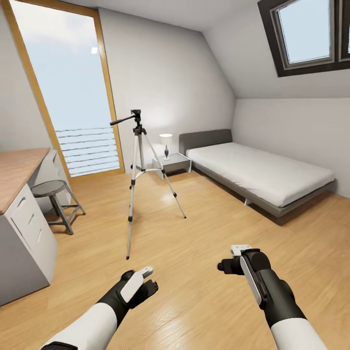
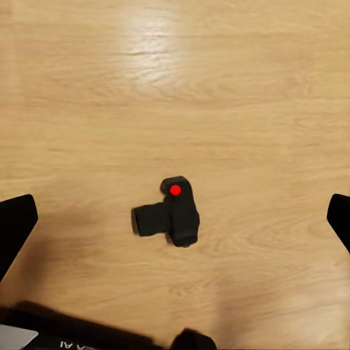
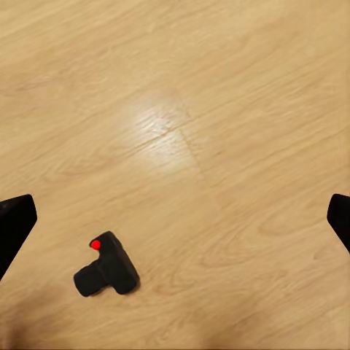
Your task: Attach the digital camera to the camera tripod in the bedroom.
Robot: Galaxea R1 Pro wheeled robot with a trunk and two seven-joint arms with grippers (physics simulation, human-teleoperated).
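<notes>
The digital camera [image 2: 170,213] is seen lying on the light wood floor [image 2: 219,87], well below the left gripper [image 2: 175,219], whose fingers are spread wide and empty; the right gripper [image 3: 175,222] is likewise spread and unloaded. The pickup step is judged to be in hand. A descent onto the body is called for before it can be carried to the camera tripod [image 1: 136,170], standing well apart near the window [image 1: 68,87].

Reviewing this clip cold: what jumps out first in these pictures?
The tall silver-legged camera tripod stands alone mid-room on the light wood floor, in front of the big wood-framed window. The small black digital camera with a red button lies on that floor below the open left gripper. A grey-framed bed lines the right wall.
</notes>
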